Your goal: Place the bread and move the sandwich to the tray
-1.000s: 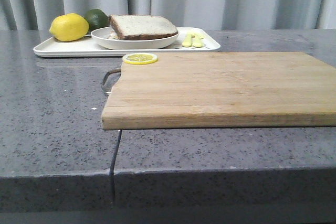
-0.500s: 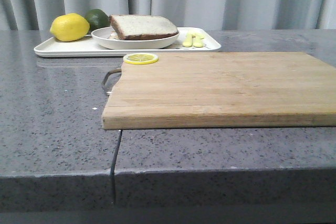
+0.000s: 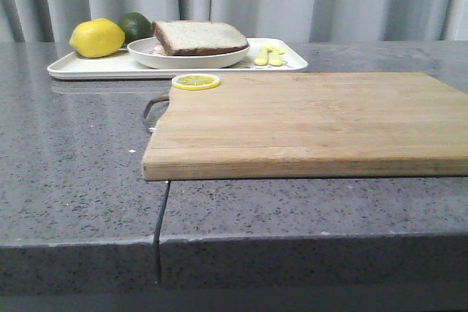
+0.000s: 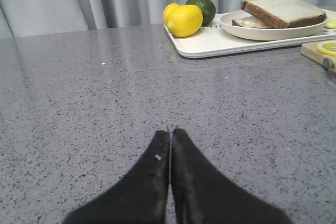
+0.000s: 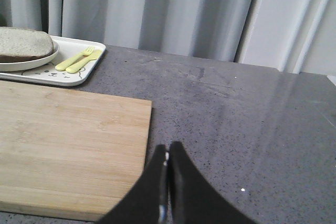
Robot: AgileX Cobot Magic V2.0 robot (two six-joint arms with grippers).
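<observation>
tray (image 3: pixel 80 68) with its plate (image 3: pixel 146 52) still in place in the front view

Two lemons (image 4: pixel 184 20), one lime (image 4: pixel 202 7), perhaps two utensils (image 5: pixel 79 59).

We see a brown-crusted pale bread slice (image 3: pixel 200 36) topping the sandwich on a round white plate (image 3: pixel 188 56). The plate sits on the flat rectangular white tray (image 3: pixel 88 68).

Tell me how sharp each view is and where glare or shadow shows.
Front view: cutting board sharp, a dark shadow under its near edge, curtain reflected pale on the counter. Left wrist view: soft sheen on the counter, lemon crisp, closed left hand a featureless black. Right wrist view: glare streak at the counter's far side, closed right hand dark.
</observation>
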